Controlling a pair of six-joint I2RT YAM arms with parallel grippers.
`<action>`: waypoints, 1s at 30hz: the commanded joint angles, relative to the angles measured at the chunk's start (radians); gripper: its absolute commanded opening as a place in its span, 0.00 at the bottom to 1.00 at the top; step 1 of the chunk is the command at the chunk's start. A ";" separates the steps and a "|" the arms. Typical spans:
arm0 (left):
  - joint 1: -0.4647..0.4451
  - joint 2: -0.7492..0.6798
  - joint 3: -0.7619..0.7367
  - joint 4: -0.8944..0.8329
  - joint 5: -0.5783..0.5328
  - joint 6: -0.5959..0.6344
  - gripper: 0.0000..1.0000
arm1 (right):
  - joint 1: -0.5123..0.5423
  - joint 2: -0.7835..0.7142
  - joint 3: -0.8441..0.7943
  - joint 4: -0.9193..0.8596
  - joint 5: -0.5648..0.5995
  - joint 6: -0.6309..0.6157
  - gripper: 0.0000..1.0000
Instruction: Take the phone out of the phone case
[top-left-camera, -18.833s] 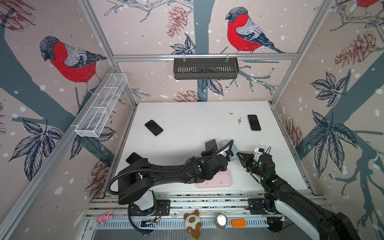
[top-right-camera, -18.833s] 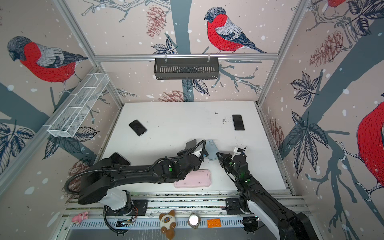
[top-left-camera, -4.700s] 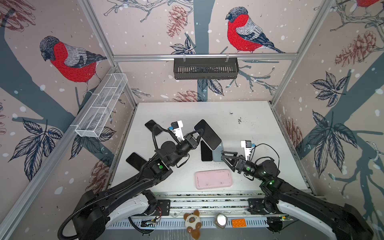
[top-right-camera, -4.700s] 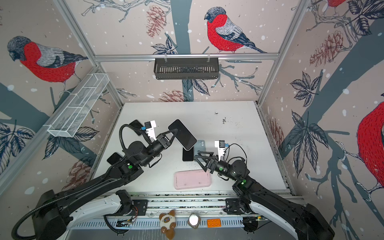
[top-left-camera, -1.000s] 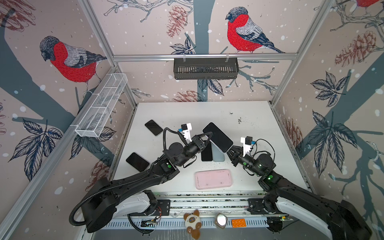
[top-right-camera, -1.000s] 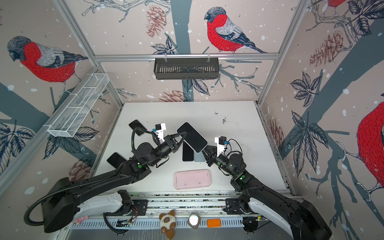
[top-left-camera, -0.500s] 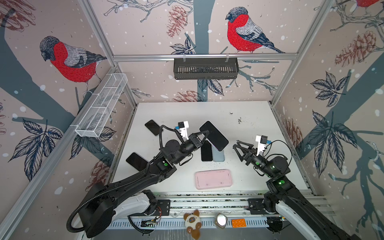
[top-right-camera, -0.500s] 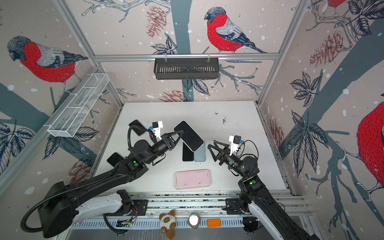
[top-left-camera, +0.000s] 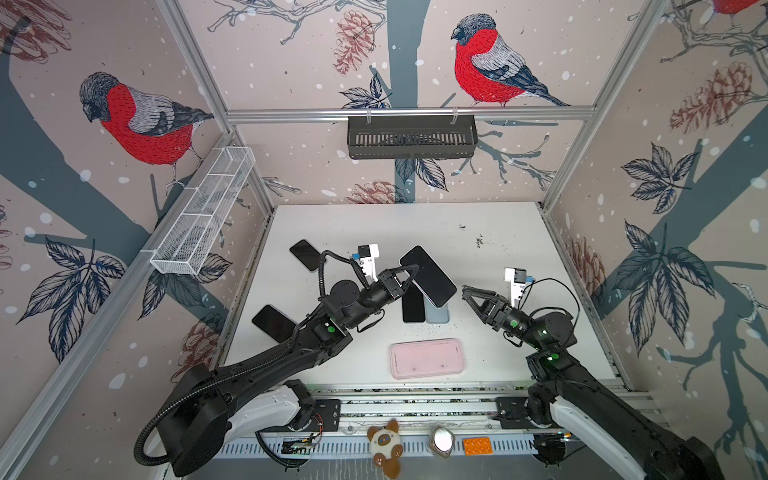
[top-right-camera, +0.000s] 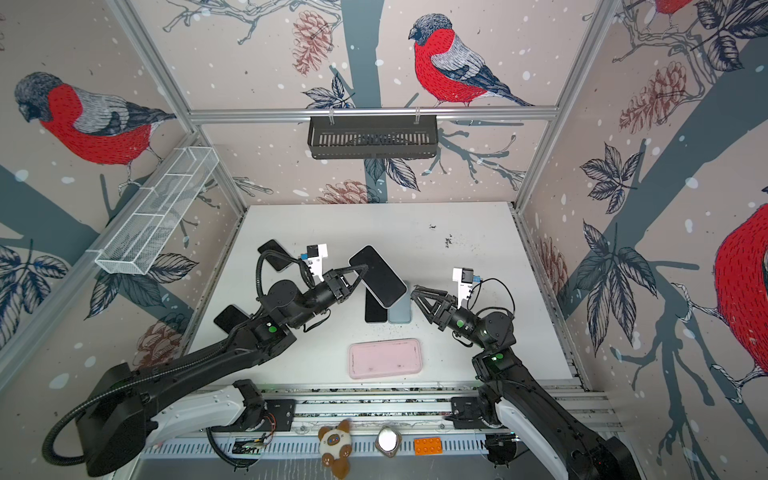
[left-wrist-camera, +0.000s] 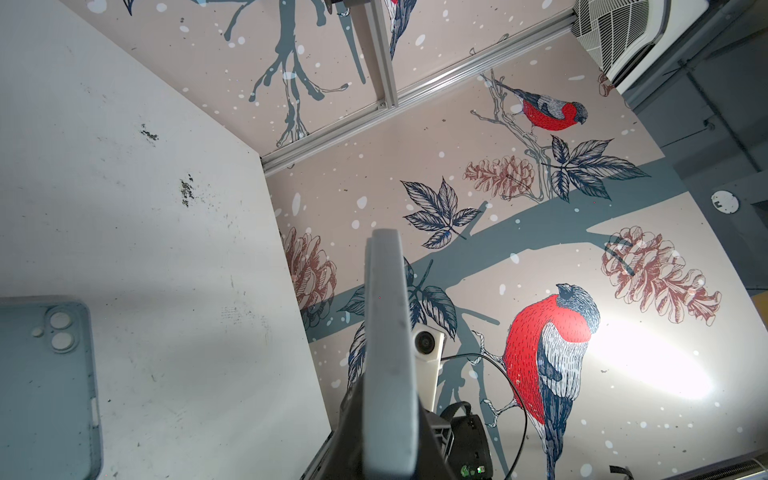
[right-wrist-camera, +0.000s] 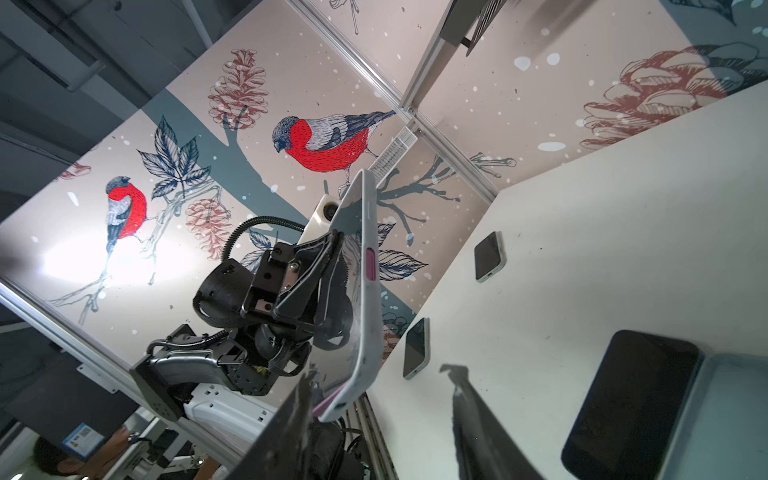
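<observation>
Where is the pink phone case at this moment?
In both top views the pink case lies flat near the front edge of the table, in front of the blue case and the black phone.

No text, brand, number or sign can be read in any view. A small blue label (right-wrist-camera: 82, 435) shows beyond the cell's frame in the right wrist view, but its print is too small and blurred to make out
</observation>
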 joint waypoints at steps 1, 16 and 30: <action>0.001 0.002 -0.001 0.101 0.008 0.004 0.00 | 0.015 0.017 0.000 0.118 -0.007 0.039 0.52; -0.005 0.016 -0.012 0.138 0.013 0.001 0.00 | 0.075 0.094 0.009 0.144 0.040 0.027 0.35; -0.020 0.031 -0.016 0.171 0.019 0.003 0.00 | 0.071 0.127 0.013 0.159 0.049 0.046 0.21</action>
